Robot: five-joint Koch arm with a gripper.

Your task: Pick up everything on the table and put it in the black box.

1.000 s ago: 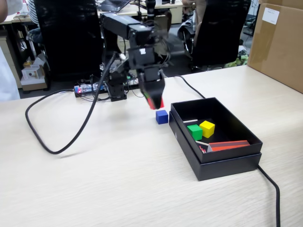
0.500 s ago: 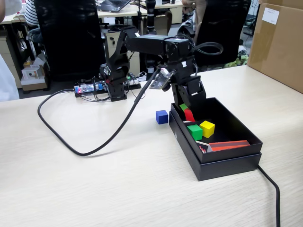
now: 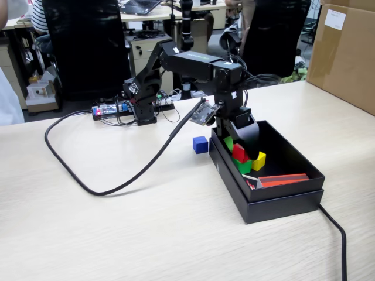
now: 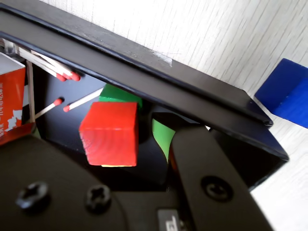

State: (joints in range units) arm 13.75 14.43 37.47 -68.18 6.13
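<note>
The blue cube [image 3: 200, 144] sits on the table [image 3: 117, 222] just left of the black box [image 3: 281, 199]. Inside lie a red cube [image 4: 110, 134], green blocks [image 3: 244, 166], a yellow cube [image 3: 259, 160], matches [image 4: 57, 72] and a matchbox [image 3: 282, 180]. The gripper [image 3: 245, 140] hangs over the box's far end; I cannot tell whether its jaws are parted.

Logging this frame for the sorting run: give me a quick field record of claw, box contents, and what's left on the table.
claw: inside the black rectangular box, open, green block between its jaws;
grip: contact not visible
in box: red cube, one green cube, yellow cube, orange matchbox, loose red-tipped matches
left on table: blue cube, just outside the box wall
table: light wood-grain top
</note>
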